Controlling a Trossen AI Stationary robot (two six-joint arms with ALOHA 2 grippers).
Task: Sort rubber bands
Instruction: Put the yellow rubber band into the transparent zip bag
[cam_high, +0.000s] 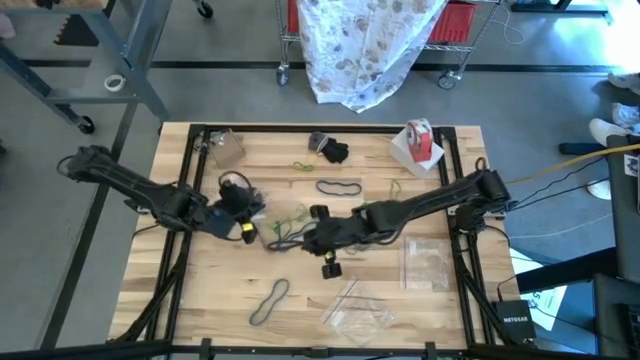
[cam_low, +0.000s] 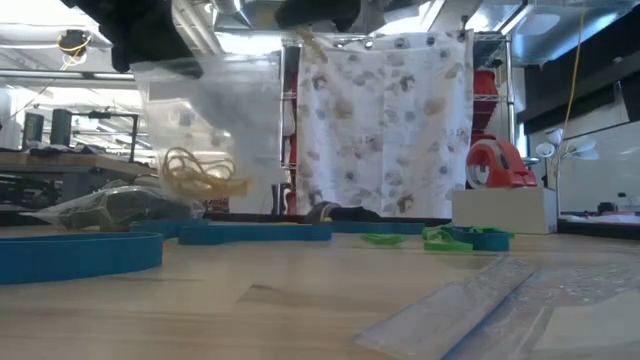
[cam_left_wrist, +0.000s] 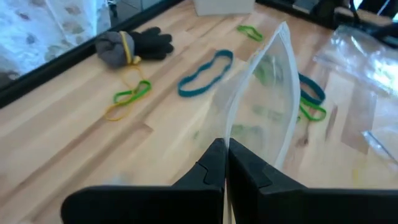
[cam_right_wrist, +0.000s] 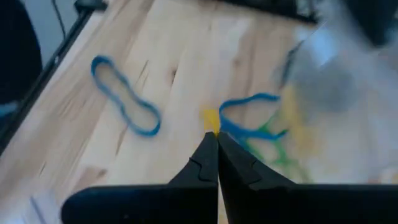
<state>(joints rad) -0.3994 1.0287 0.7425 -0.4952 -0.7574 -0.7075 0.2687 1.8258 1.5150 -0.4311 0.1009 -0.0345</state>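
At mid-surface (cam_high: 200, 290), left gripper (cam_left_wrist: 225, 152) clamped on clear bag (cam_left_wrist: 261, 106); right gripper (cam_right_wrist: 214, 140) pinched on a tan band (cam_right_wrist: 210, 118); rubber bands (cam_high: 338, 187) scattered around; best lift slowly, feed band squarely into bag mouth.

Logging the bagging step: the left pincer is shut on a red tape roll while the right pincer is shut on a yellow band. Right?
Not quite. The left pincer is shut on a clear plastic bag, as the left wrist view shows. The right pincer is indeed shut on a yellow band.
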